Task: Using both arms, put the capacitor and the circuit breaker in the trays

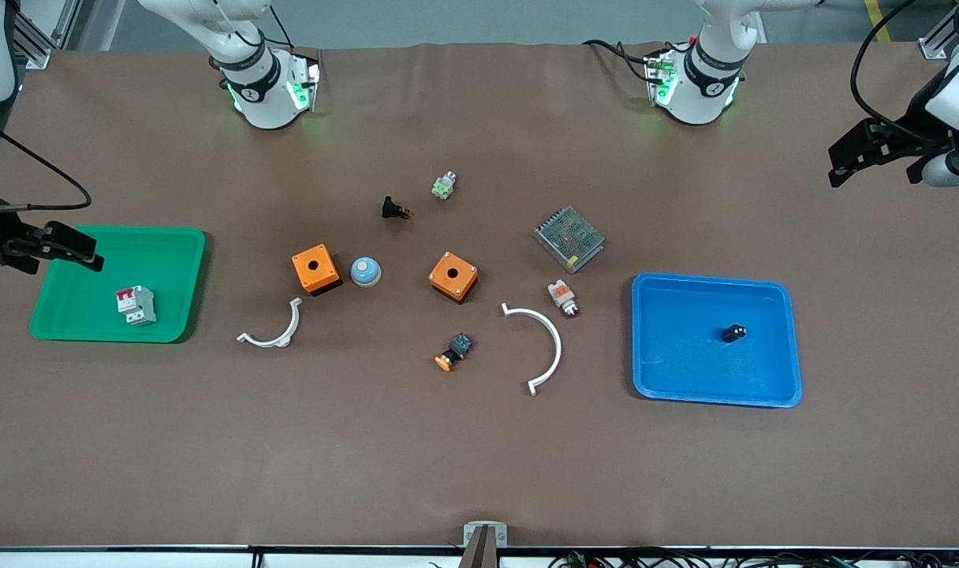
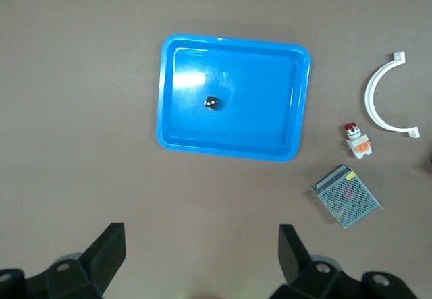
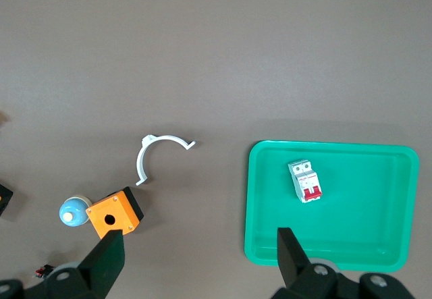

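The capacitor (image 1: 733,333), a tiny black cylinder with a pale end, lies in the blue tray (image 1: 779,379); the left wrist view shows it there too (image 2: 212,102). The circuit breaker (image 1: 136,305), white-grey with red levers, lies in the green tray (image 1: 69,315) and also shows in the right wrist view (image 3: 305,181). My left gripper (image 1: 874,158) is open and empty, high over the table at the left arm's end (image 2: 201,258). My right gripper (image 1: 57,244) is open and empty, up over the green tray's rim (image 3: 201,262).
Between the trays lie two orange boxes (image 1: 315,268) (image 1: 453,276), a blue dome button (image 1: 365,271), two white curved clips (image 1: 273,331) (image 1: 541,343), a mesh power supply (image 1: 569,238), an indicator lamp (image 1: 563,297), a black push-button (image 1: 395,209) and an orange-capped button (image 1: 454,352).
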Available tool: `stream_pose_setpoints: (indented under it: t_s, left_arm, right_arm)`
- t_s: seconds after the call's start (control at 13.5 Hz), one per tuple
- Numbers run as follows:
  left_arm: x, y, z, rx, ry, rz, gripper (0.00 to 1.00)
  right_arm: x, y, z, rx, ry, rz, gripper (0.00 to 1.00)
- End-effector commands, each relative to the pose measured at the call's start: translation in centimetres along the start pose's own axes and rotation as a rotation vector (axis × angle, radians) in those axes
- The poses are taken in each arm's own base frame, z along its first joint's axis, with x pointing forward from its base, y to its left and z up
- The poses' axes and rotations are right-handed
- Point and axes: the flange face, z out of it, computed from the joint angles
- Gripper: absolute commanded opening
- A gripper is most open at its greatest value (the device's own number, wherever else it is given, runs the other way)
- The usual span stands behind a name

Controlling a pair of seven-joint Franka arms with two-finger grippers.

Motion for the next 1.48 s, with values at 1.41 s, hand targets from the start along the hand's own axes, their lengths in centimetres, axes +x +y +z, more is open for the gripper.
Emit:
stream_pose_setpoints:
  t_s: [1.41]
  left_arm:
    - [0.4,0.3,0.6,-0.030,-0.047,0.007,1.00]
  right_arm:
    - [-0.6,2.0,0.0,0.028,0.007,0.001,1.00]
